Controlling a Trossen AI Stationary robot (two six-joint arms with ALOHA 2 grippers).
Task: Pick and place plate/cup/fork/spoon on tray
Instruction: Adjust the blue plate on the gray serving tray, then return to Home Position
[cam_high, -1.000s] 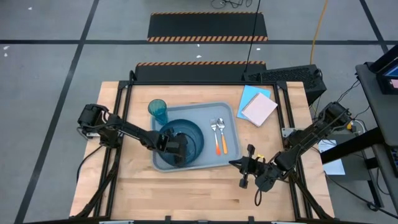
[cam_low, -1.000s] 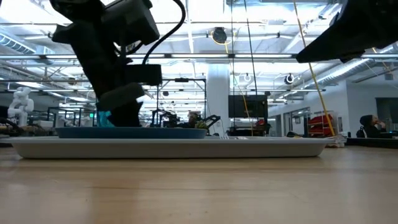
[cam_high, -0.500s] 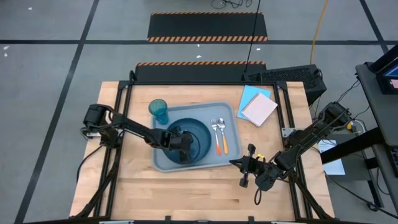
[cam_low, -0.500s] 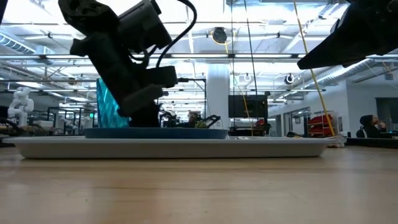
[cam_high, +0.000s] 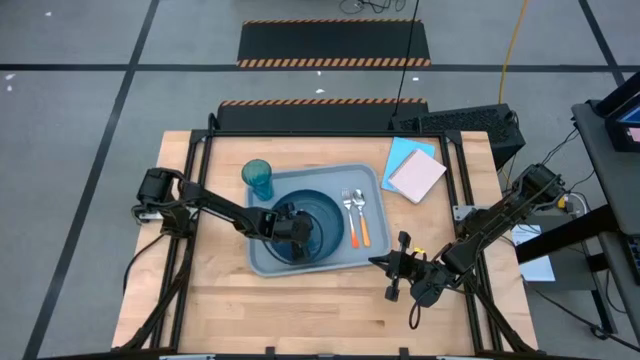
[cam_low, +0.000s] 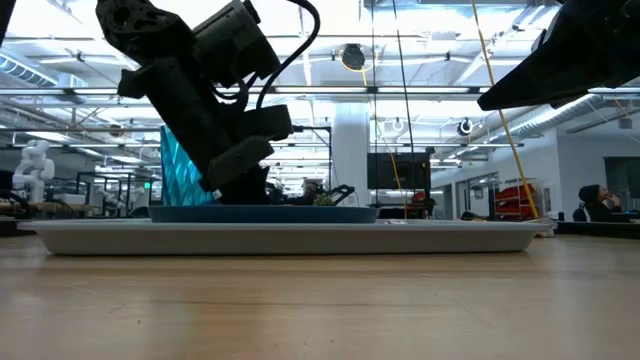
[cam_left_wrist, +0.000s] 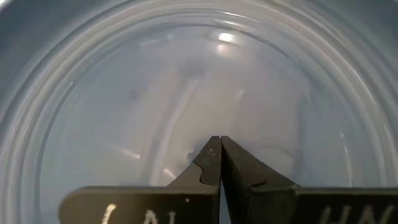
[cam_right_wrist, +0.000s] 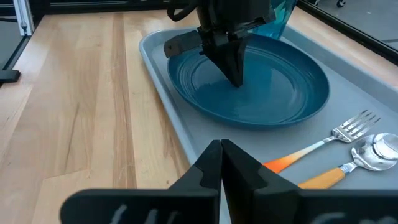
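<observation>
Plate (cam_high: 305, 226), fork (cam_high: 349, 217), spoon (cam_high: 361, 217) on tray (cam_high: 368, 255); cup (cam_high: 258, 179) left. Left gripper (cam_high: 291, 228) closed, empty, tips over plate.

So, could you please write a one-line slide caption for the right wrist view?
Left gripper, shut, pressing its tips onto the blue plate in the grey tray, fork and spoon alongside.

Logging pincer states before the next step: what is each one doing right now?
Left pincer: closed, holding nothing, tips down over the plate.
Right pincer: closed, empty, waiting beside the tray.
</observation>
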